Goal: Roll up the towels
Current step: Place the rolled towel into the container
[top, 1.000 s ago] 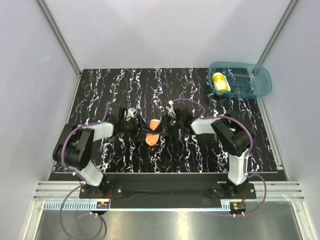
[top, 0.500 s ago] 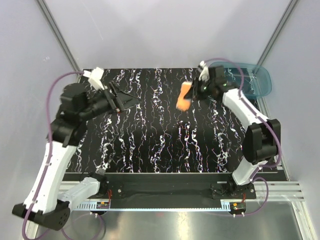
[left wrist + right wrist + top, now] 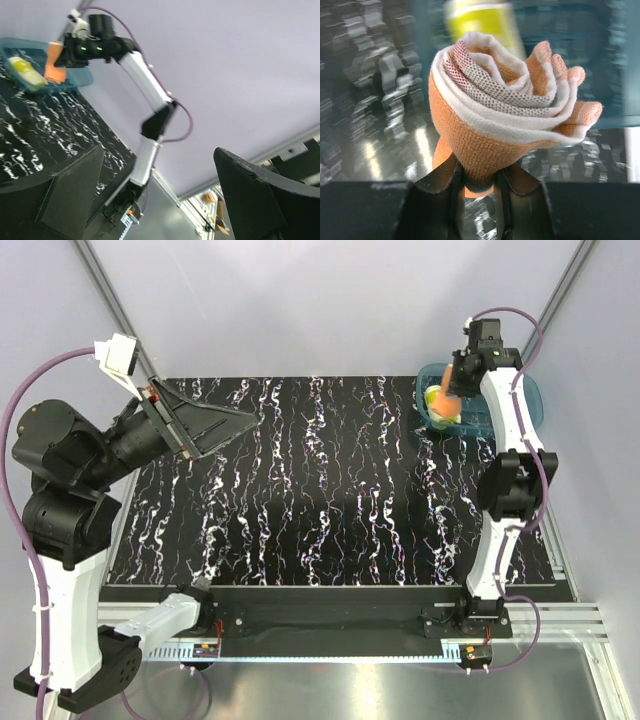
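Note:
The orange towel is a tight roll with white and mesh layers showing at its end. My right gripper is shut on its lower part. In the top view, the right gripper holds this orange towel over the near-left corner of the teal bin. The yellow towel lies rolled inside the bin, just under the orange one, and the yellow towel shows blurred beyond it in the right wrist view. My left gripper is raised high over the table's far left, open and empty.
The black marbled table spans the middle, with grey walls and metal frame rails around it. In the left wrist view, the left gripper frames the stretched right arm and the bin far off.
The right arm carried the orange towel from the table's middle up to the bin at the far right. The left gripper let go, opened wide and swung up and back to the left.

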`<move>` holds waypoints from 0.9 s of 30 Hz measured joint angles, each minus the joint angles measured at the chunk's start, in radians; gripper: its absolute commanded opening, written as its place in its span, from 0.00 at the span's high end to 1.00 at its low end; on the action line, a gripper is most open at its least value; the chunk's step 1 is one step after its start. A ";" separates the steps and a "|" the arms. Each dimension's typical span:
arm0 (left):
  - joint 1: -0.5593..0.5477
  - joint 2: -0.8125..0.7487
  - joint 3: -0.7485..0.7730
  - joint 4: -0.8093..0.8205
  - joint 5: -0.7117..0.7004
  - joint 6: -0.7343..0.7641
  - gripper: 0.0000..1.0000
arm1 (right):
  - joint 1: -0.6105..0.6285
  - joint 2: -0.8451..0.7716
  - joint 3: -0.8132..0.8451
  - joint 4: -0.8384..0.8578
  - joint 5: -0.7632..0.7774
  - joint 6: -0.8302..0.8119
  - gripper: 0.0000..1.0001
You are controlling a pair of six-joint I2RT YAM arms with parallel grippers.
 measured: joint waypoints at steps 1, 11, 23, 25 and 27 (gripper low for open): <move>0.000 0.005 0.004 0.008 0.018 -0.007 0.01 | -0.016 0.048 0.050 -0.027 0.046 -0.001 1.00; 0.005 0.122 -0.018 0.064 0.108 -0.045 0.01 | -0.134 0.350 0.357 -0.149 0.375 -0.024 1.00; 0.074 0.156 -0.072 0.183 0.207 -0.097 0.01 | -0.111 0.563 0.486 -0.069 0.451 -0.173 1.00; 0.085 0.163 -0.078 0.212 0.223 -0.106 0.01 | -0.103 0.602 0.491 -0.053 0.439 -0.192 1.00; 0.092 0.169 -0.100 0.251 0.237 -0.121 0.01 | -0.088 0.635 0.492 -0.029 0.436 -0.223 1.00</move>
